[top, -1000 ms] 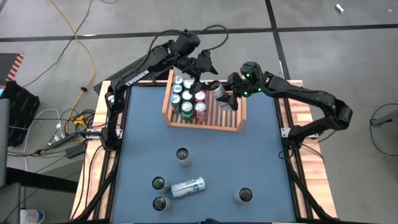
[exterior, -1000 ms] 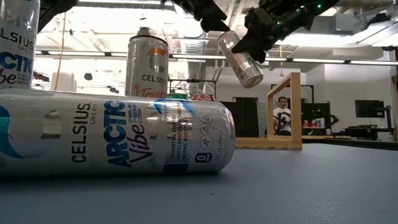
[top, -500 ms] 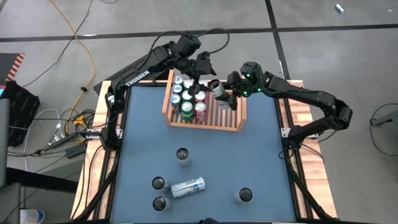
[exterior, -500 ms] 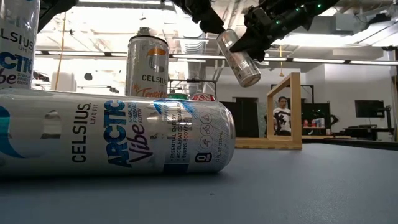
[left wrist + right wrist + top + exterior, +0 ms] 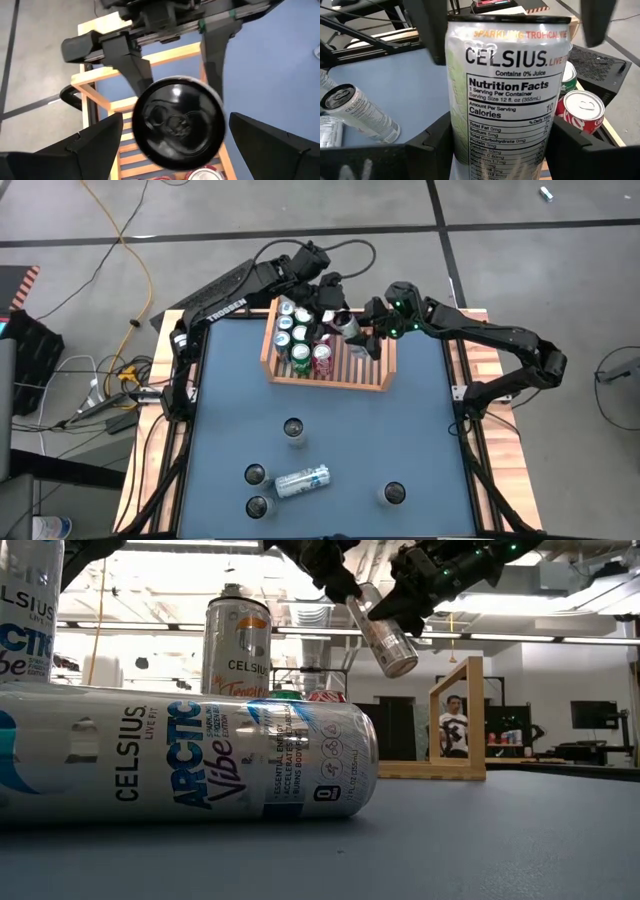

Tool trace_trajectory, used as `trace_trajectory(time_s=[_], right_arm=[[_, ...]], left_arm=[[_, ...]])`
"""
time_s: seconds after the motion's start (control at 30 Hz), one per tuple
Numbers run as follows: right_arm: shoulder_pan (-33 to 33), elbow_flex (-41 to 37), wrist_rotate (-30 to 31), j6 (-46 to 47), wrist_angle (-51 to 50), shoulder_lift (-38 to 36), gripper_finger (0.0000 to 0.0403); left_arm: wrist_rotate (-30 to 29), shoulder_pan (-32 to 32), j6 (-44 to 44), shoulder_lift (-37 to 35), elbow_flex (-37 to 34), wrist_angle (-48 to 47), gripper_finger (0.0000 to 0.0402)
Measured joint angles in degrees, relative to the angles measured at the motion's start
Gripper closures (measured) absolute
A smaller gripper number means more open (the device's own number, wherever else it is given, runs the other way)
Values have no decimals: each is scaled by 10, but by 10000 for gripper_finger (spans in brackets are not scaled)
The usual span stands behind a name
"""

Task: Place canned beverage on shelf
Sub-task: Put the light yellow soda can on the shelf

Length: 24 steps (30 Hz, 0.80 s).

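High view: right gripper (image 5: 362,332) squeezing a tilted can (image 5: 346,326) above the shelf (image 5: 325,381). Left gripper (image 5: 332,298) wide open at the can's top.

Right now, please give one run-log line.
right gripper: holds can over shelf | left gripper: open at can top

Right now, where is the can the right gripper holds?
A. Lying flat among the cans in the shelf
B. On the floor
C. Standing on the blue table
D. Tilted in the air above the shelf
D: the right gripper holds the can tilted, clear above the shelf.
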Motion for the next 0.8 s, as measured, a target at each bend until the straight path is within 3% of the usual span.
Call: trace_trajectory(time_s=[0.57, 0.8], right_arm=[[4, 0, -3, -20, -5, 0, 168], [5, 0, -3, -22, -15, 0, 168]], left_arm=[[22, -12, 34, 5, 0, 2, 52], [7, -19, 48, 19, 0, -4, 114]])
